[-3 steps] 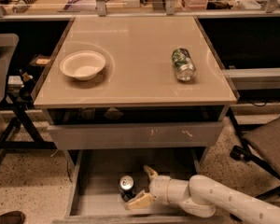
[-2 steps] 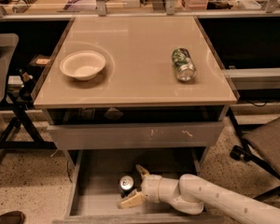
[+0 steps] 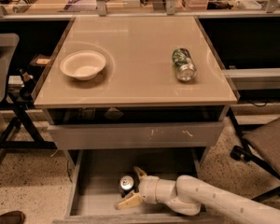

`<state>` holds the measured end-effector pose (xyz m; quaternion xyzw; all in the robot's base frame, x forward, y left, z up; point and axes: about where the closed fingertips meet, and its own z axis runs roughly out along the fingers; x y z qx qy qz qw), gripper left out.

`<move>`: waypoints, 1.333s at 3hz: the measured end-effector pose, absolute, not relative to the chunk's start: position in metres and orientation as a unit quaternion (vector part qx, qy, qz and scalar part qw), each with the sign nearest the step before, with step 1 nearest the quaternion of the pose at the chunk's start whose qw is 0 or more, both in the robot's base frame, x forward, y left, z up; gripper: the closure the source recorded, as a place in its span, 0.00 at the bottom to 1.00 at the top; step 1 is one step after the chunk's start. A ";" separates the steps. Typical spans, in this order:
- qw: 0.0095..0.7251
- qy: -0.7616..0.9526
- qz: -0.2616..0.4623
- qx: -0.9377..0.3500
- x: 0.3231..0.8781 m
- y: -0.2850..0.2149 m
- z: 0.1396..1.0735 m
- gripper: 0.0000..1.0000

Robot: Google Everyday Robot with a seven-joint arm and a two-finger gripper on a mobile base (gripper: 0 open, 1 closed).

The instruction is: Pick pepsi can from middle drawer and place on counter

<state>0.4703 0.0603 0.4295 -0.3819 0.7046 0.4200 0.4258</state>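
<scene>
Bottom centre of the frame: a white jointed robot arm (image 3: 214,202) is angling in from the lower right, w/ its two-finger, tan-tipped gripper (image 3: 127,188) sitting inside the wide, shallow grey middle drawer (image 3: 95,169). The claw is spreading wide. One finger is pointing up past the right side of the small dark blue pepsi can (image 3: 126,182) w/ silver top, the other is lying below it toward the drawer's front edge. The can is standing upright btwn them on the drawer floor, approx. centre. Can't tell if either finger is touching it. Just above, a grey drawer front w/ white scratches (image 3: 135,135) is spanning the cabinet. Higher up, the large glossy beige square counter (image 3: 140,36) is filling mid-frame. A white round bowl (image 3: 83,64) is sitting at its left and a green patterned can (image 3: 183,64) is lying on its side at its right, well apart.
</scene>
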 end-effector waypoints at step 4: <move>0.414 0.704 0.435 -0.379 0.467 0.080 0.421 0.41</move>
